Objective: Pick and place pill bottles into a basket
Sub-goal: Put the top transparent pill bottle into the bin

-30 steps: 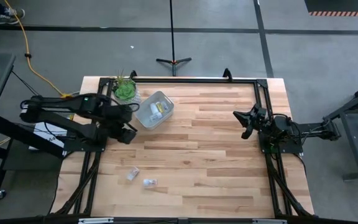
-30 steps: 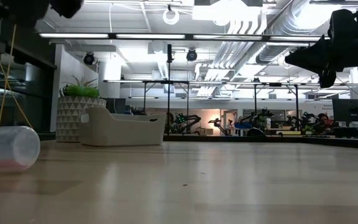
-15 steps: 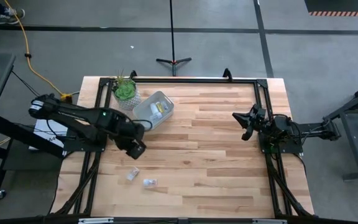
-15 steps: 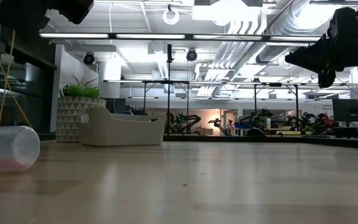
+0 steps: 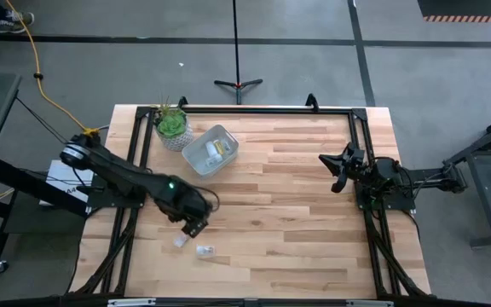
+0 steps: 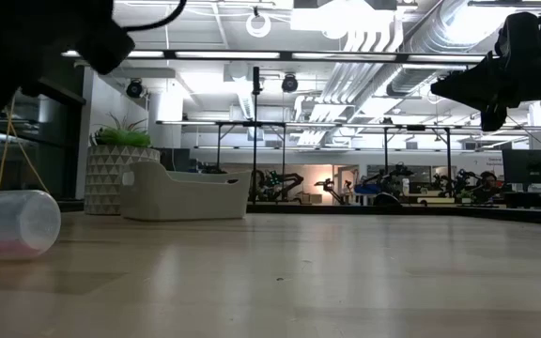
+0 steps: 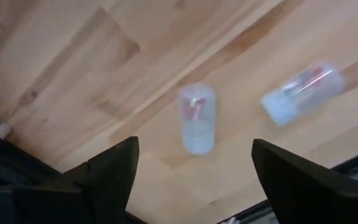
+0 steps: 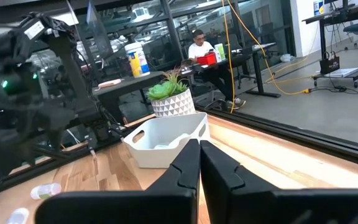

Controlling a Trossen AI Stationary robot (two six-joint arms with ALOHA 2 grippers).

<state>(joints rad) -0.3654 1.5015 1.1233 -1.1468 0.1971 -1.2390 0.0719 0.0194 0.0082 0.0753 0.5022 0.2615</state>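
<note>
Pill bottles: two lie loose on the table near its front-left. Left pincer, wide and empty, hovers just above them. Basket, back-left beside the plant, already holds some bottles. Right pincer, closed and empty, waits at right. Judged mostly done; two left.

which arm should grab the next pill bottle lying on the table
The left. Its gripper hangs right over the two loose bottles, nearest one, jaws open with that bottle between them in its wrist view. The right gripper waits shut at the table's far right side.
</note>
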